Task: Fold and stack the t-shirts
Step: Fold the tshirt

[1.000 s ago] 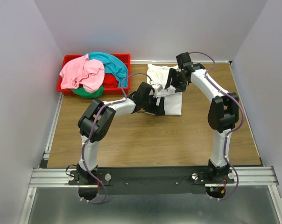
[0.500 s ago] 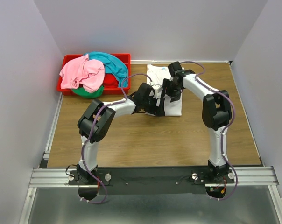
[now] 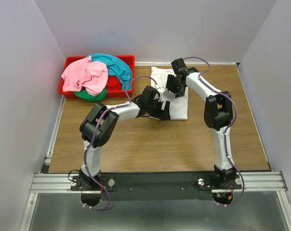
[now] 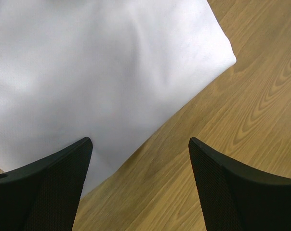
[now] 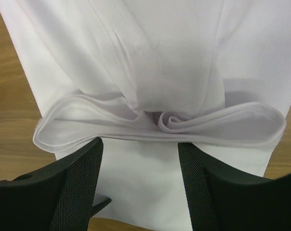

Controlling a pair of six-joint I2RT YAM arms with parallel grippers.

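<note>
Hanging wide open and empty, the left gripper (image 4: 138, 144) sits over the near corner of the white shirt (image 4: 87, 62). The right gripper (image 5: 140, 144), open and empty too, faces a bunched fold. That shirt lies far-middle on the table (image 3: 160, 139), half folded, I think. Four more shirts (image 3: 85, 76) wait in the bin (image 3: 127, 59), far left. Room looks good near and right.

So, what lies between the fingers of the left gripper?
In the left wrist view, between the open left fingers lie the edge of the white t-shirt and bare wooden table.
</note>
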